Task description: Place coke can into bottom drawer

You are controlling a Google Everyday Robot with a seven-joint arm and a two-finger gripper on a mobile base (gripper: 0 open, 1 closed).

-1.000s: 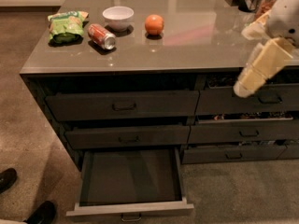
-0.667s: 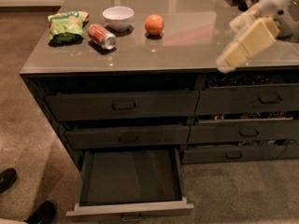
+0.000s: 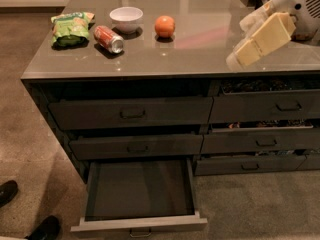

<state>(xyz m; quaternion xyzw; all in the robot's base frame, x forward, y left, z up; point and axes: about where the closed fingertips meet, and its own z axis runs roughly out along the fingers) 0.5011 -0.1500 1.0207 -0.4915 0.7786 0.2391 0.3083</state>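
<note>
The coke can (image 3: 108,38) lies on its side on the grey countertop (image 3: 165,54), near the front left, between a green chip bag and a white bowl. The bottom drawer (image 3: 140,194) is pulled open at the lower left of the cabinet; its dark interior holds nothing. My gripper (image 3: 236,58) hangs over the right part of the countertop, far right of the can, with pale fingers pointing down and left.
A green chip bag (image 3: 71,28), a white bowl (image 3: 126,19) and an orange (image 3: 165,26) sit on the counter by the can. Closed drawers (image 3: 131,113) stand above the open one, more drawers on the right (image 3: 265,106). Shoes (image 3: 45,228) show at the bottom left on the floor.
My gripper has moved up and left. The can and drawer have not moved.
</note>
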